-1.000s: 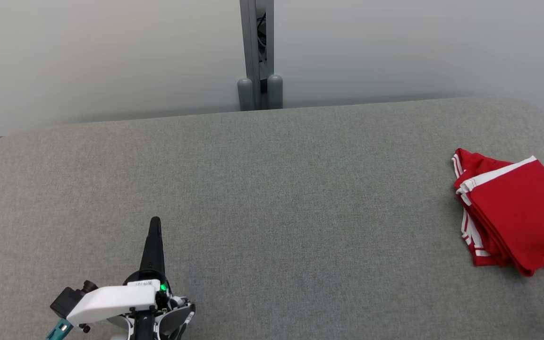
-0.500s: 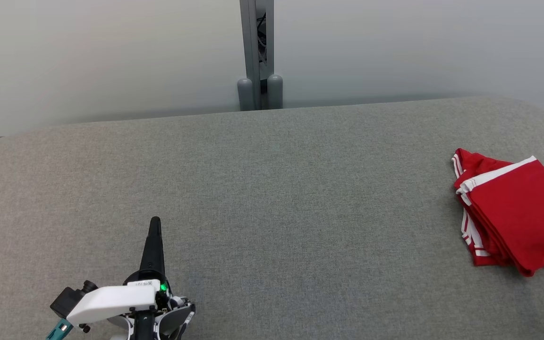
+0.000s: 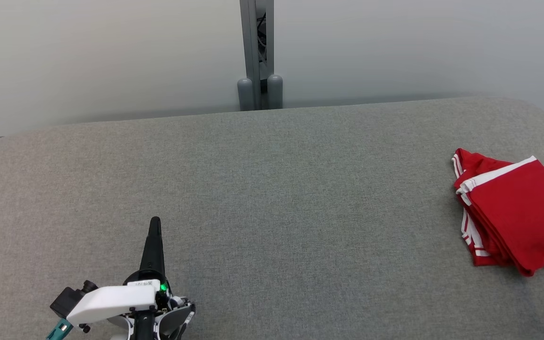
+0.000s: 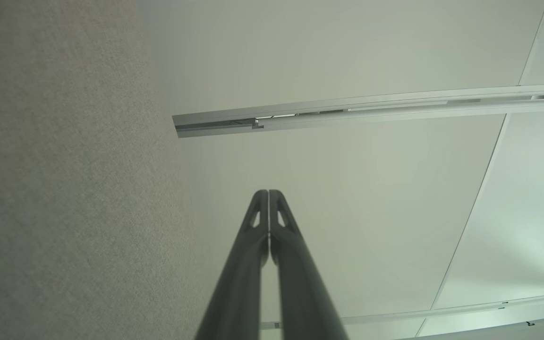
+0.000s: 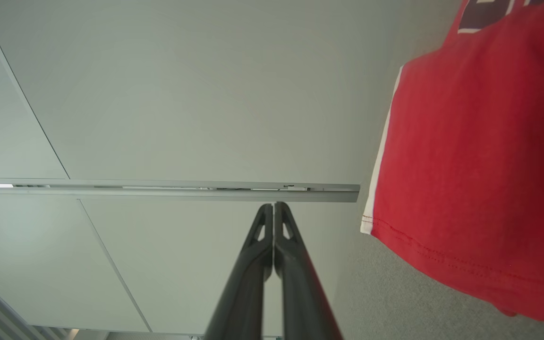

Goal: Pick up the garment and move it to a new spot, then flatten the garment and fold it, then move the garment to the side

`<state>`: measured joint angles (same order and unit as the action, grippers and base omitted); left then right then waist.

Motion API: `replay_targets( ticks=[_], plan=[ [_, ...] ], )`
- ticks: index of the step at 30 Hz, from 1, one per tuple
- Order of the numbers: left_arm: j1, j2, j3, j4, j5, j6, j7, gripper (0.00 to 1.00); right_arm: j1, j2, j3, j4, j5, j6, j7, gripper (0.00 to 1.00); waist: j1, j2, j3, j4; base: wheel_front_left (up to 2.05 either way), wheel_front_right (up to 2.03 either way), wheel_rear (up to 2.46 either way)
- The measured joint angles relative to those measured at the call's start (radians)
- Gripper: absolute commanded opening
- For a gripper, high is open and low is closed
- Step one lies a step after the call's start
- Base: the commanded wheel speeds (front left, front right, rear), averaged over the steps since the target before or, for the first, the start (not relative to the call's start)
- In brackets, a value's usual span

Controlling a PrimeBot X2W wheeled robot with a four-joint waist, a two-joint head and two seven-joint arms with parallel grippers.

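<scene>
garment (image 3: 513,212): red, edged with white stripes; a black-and-white print is seen at one edge. table (image 3: 272,189): grey, finely flecked weave. left gripper (image 3: 155,222): black; a white housing (image 3: 111,302), green light (image 3: 163,286) and teal fitting (image 3: 62,327) are noted. wall (image 3: 111,56): pale grey-white. post (image 3: 257,47): grey.

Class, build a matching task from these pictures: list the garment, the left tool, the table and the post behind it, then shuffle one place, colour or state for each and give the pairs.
1. garment
2. left tool
3. table
4. post

A. shut, fingers pressed together
B. grey fabric top
C. red with white trim, at the right side
D. upright, beyond the far edge

Pairs: 1-C, 2-A, 3-B, 4-D
</scene>
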<state>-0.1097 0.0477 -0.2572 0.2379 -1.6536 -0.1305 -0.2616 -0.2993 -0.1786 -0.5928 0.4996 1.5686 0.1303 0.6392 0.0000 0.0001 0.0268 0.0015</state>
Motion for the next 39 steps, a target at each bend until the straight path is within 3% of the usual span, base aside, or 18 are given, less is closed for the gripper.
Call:
replay_targets(
  ticks=[39],
  plan=[
    [0.000,0.000,0.000,0.000,0.000,0.000,0.000,0.00,0.000,0.000,0.000,0.000,0.000,0.000,0.000,0.00,0.0000,-0.0001,0.000,0.000,0.00,0.00,0.00]
  ],
)
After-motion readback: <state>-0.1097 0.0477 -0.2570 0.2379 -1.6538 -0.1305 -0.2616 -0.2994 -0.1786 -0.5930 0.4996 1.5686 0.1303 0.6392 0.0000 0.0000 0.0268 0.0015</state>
